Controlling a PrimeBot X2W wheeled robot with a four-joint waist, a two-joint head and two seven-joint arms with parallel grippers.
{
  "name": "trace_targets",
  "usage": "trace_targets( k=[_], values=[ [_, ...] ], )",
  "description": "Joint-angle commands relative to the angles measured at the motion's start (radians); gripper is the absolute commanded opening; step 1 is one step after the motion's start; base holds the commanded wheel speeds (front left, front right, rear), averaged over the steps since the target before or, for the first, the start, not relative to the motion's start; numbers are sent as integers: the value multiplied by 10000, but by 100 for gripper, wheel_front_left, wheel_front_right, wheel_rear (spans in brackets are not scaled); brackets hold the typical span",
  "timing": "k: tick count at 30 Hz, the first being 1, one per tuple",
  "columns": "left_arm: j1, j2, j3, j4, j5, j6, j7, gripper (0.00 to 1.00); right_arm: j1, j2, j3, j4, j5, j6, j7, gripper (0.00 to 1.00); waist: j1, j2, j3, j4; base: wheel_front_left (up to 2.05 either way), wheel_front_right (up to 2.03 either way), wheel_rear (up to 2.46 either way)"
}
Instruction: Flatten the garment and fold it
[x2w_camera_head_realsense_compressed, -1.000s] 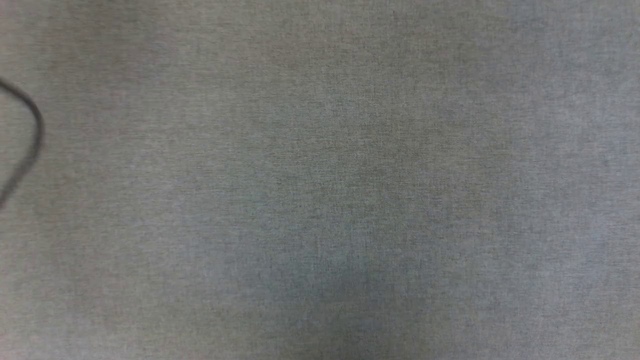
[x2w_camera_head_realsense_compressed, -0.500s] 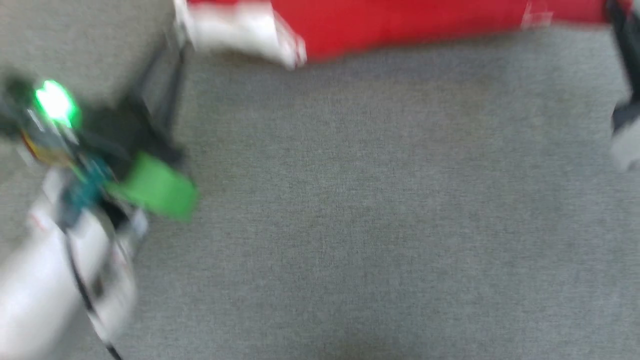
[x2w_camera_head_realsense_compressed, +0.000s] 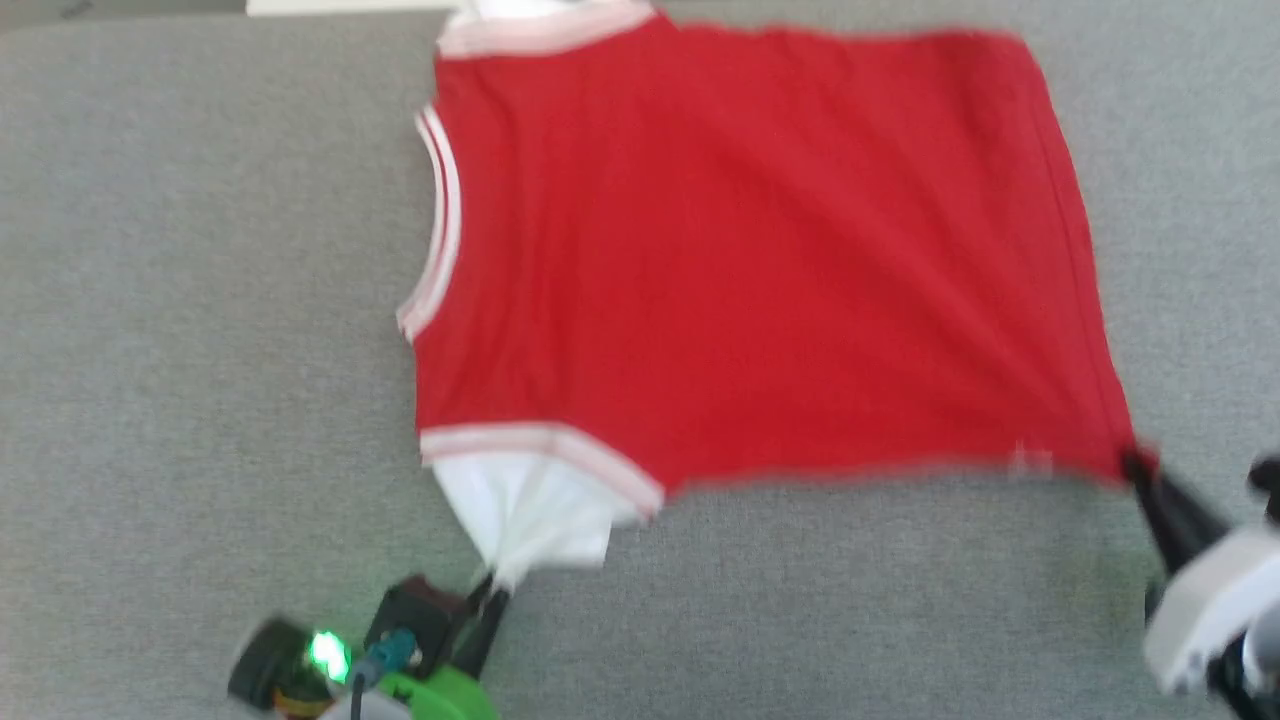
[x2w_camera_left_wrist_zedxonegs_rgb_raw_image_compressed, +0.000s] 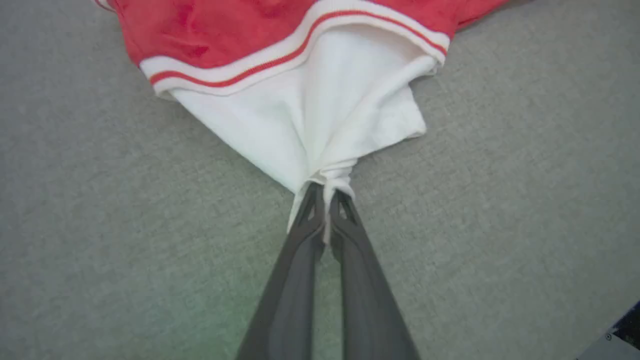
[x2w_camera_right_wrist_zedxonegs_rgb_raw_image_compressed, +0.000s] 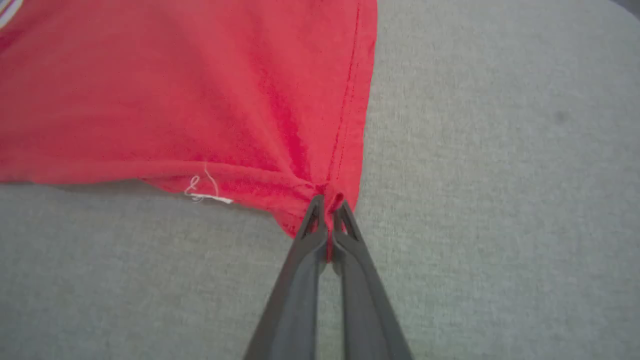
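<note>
The garment (x2w_camera_head_realsense_compressed: 740, 260), a red jersey with white sleeves and striped trim, lies spread on the grey surface with its plain red side up and its neck to the left. My left gripper (x2w_camera_head_realsense_compressed: 495, 585) (x2w_camera_left_wrist_zedxonegs_rgb_raw_image_compressed: 326, 192) is shut on the bunched tip of the near white sleeve (x2w_camera_left_wrist_zedxonegs_rgb_raw_image_compressed: 320, 115). My right gripper (x2w_camera_head_realsense_compressed: 1135, 465) (x2w_camera_right_wrist_zedxonegs_rgb_raw_image_compressed: 327, 205) is shut on the near hem corner (x2w_camera_right_wrist_zedxonegs_rgb_raw_image_compressed: 327, 192), beside the small white hem logo (x2w_camera_right_wrist_zedxonegs_rgb_raw_image_compressed: 205, 192). The cloth is pulled taut toward both grips. The chest lettering is hidden.
Grey fabric-covered surface (x2w_camera_head_realsense_compressed: 200, 350) runs all around the jersey. Its far edge and a pale strip (x2w_camera_head_realsense_compressed: 340, 6) show at the top left of the head view. The far white sleeve (x2w_camera_head_realsense_compressed: 530, 10) peeks out at the top edge.
The head camera has swung upward: bare grey surface a second ago, then the jersey's near edge, now almost the whole jersey. Both grippers have come into that view.
</note>
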Motion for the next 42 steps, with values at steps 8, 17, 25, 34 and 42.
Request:
trace_targets(
  k=[8,17,25,34,42],
  values=[
    [1596,264,-304,571,-1761,-312,1209,0,2256,-3,-54,367,-25,-13,1178,0,1,0,-1135,181,0,0,0],
    [2426,579,-237,-55,-2626,-72,1759,0,3240,-127,-158,151,231,-13,1635,0,1,0,-1777,238,0,0,0],
    [1455,1195,206,-976,-1705,-18,1428,0,2718,-326,-165,-665,213,-13,1498,0,1,0,-1776,237,0,0,0],
    [-823,1426,629,-2097,-600,-299,2021,0,934,-1236,-141,-1483,304,-13,1743,0,1,0,-662,2,0,0,0],
    [-3000,905,1204,-1302,-483,-1102,1681,0,-782,-1738,112,-1136,315,-13,1860,0,1,0,620,-142,0,0,0]
  ],
)
